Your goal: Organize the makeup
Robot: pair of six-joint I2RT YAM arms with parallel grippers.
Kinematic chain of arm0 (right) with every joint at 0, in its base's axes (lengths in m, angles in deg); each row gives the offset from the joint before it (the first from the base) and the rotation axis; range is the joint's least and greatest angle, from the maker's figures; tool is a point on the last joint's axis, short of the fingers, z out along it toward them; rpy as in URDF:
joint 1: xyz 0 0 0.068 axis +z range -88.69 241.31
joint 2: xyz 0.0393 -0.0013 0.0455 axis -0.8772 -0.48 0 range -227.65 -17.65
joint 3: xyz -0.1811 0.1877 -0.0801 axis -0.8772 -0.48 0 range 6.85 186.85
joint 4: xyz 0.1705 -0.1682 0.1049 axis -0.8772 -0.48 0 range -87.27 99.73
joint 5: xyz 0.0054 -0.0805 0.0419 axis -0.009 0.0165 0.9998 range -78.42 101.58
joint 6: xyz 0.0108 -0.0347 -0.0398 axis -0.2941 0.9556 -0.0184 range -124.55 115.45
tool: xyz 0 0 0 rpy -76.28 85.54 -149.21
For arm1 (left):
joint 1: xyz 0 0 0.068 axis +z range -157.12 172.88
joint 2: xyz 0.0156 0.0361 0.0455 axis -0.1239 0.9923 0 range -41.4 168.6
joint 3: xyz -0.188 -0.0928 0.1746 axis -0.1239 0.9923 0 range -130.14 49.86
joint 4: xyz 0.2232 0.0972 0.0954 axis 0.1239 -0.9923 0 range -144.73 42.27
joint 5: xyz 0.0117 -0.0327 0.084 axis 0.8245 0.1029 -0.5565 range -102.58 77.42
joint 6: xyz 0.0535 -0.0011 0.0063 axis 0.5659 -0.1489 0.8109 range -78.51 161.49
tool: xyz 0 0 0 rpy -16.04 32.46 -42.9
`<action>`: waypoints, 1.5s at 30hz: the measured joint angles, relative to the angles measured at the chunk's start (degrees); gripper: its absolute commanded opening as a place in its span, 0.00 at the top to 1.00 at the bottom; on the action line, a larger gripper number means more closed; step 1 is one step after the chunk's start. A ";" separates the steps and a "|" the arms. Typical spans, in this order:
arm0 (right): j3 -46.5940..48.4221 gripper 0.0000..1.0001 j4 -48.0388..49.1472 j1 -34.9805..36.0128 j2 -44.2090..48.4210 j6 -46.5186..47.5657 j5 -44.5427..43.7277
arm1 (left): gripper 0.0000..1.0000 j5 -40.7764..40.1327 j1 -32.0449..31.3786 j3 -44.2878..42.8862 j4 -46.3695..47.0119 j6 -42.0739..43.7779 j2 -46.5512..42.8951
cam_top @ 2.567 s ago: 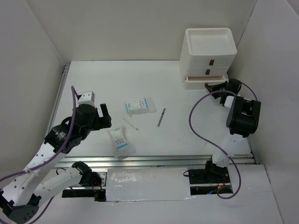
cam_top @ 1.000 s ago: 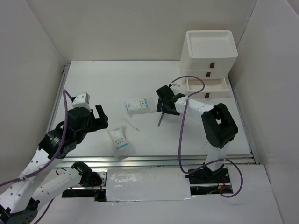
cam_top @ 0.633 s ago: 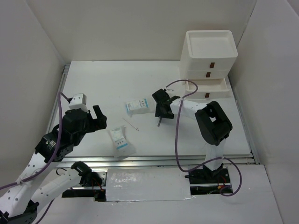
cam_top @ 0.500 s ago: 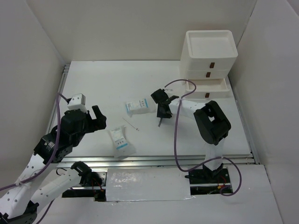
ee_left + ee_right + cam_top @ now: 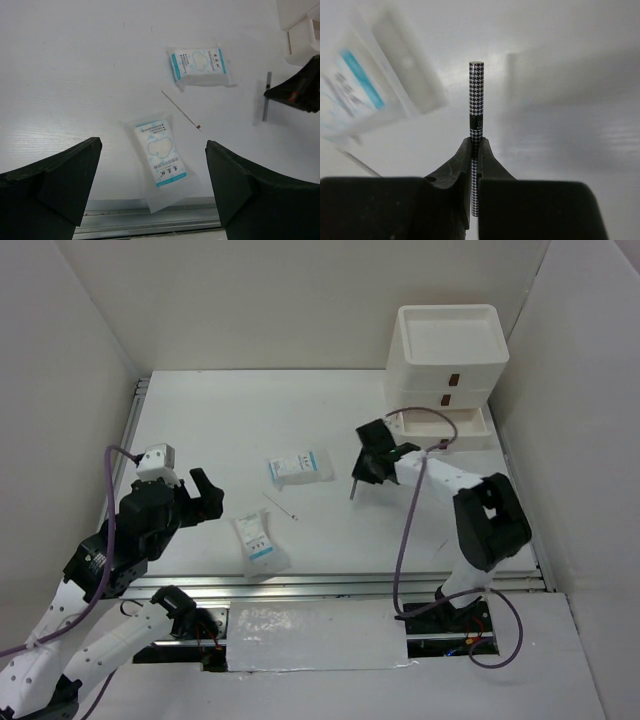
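My right gripper (image 5: 372, 468) is shut on the thin grey houndstooth pencil (image 5: 476, 100), which sticks out past the fingertips (image 5: 465, 155) toward the table; its free end (image 5: 353, 490) shows in the top view. Two white-and-blue sachets lie on the table: one (image 5: 301, 468) left of the right gripper, the other (image 5: 260, 543) near the front edge. My left gripper (image 5: 200, 495) hovers at the left, open and holding nothing; in its wrist view the near sachet (image 5: 161, 160) lies between its fingers (image 5: 55, 180), with the far sachet (image 5: 201, 67) and the pencil (image 5: 265, 96) beyond.
A white stacked drawer unit (image 5: 448, 350) stands at the back right, its lowest drawer (image 5: 440, 425) pulled out just behind the right gripper. A thin white stick (image 5: 280, 506) lies between the two sachets. White walls enclose the table on three sides.
My right gripper came from the drawer unit to the pencil, shut on it and carried it slightly right. The left arm has drawn back to the left, still open.
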 measured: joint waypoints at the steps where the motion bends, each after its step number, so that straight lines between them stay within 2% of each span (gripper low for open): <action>1: -1.03 1.00 1.46 -2.49 2.54 -1.33 1.42 | 0.01 0.00 0.00 0.00 0.00 0.00 0.00; 6: -4.66 1.00 13.53 -18.80 13.31 -13.42 4.17 | 0.01 0.09 0.00 0.00 0.02 0.02 0.37; 9: -4.92 1.00 18.99 -23.69 14.64 -22.03 1.97 | 0.01 0.35 0.00 0.00 0.02 0.02 0.98; 15: -0.13 1.00 20.33 -27.96 8.94 -35.54 -1.14 | 0.01 0.48 0.00 0.04 0.02 0.00 1.40; 20: 9.64 1.00 19.58 -33.59 0.11 -39.78 0.35 | 0.01 0.48 0.00 0.07 0.02 0.00 1.40; 23: 10.40 0.79 19.50 -36.50 -1.60 -40.74 1.03 | 0.01 0.48 0.00 0.07 0.02 0.00 1.46; 24: 10.40 0.70 19.43 -37.53 -2.14 -40.70 1.55 | 0.01 0.48 0.00 0.07 0.02 0.00 1.49; 30: 11.39 0.34 19.37 -40.52 -5.11 -38.07 7.41 | 0.01 0.46 0.00 0.15 0.02 0.00 2.45; 32: 11.45 0.29 19.30 -40.61 -5.31 -36.26 9.51 | 0.01 0.42 0.00 0.15 0.00 0.00 2.93; 36: 12.37 0.29 19.43 -39.26 -5.18 -31.08 13.03 | 0.01 0.26 0.00 0.15 -0.02 -0.02 3.56; 39: 13.38 0.30 18.64 -35.65 -4.20 -23.28 14.82 | 0.01 -0.31 0.00 0.15 -0.07 -0.13 3.96; 43: 23.69 0.33 9.92 -22.34 -5.11 -7.45 15.32 | 0.01 -1.66 0.00 0.15 -0.57 -0.46 5.16; 45: 31.76 0.33 5.16 -11.96 -7.19 1.33 14.34 | 0.01 -2.86 0.04 0.15 -1.31 -1.46 6.27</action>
